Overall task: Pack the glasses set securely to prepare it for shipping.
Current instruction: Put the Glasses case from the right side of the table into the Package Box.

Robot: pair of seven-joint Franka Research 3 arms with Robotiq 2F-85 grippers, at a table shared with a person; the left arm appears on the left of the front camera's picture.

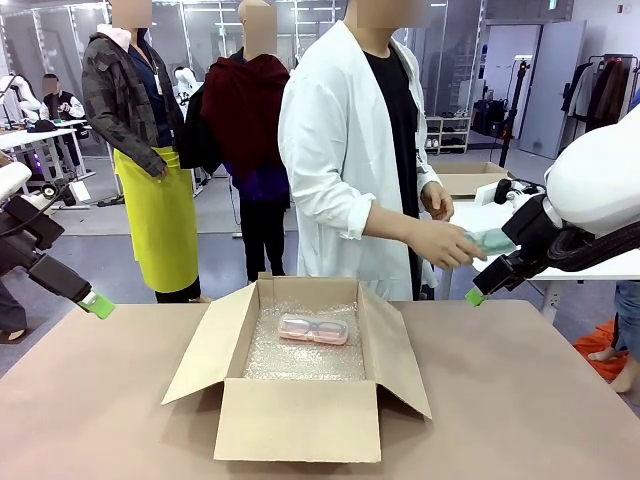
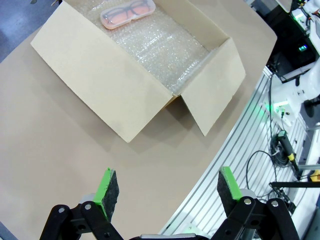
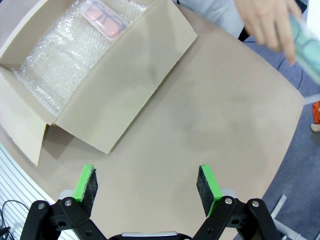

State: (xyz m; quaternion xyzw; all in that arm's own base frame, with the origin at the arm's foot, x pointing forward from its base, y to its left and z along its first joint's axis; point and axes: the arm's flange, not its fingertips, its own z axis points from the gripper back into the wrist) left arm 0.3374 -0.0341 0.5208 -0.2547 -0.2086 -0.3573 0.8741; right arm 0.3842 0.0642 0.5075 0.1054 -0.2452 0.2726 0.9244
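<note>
- Your work surface is a brown table in a large open workroom. A person in a white coat stands at its far side.
- The pale pink case lies flat inside the cardboard box, close to the box's far wall. Dark-framed glasses show through its translucent lid.
- It rests on the bubble wrap that lines the box floor. The near part of that lining is bare.
- The mint green case is outside the box, in the air over the table's far right. The person's hand holds it, stretched out to the right. In the right wrist view the hand and case are blurred, so you cannot read how the fingers sit on it.
- The box stands at the middle of the table with its top open and its flaps folded outward.
- Your right gripper hangs above the table's right side, just below and beside the hand with the mint green case and apart from it. Its jaws are spread wide, with bare table between the green pads.
- Your left gripper hangs over the table's left side, well apart from the box. Its jaws are spread wide and grip nothing.
</note>
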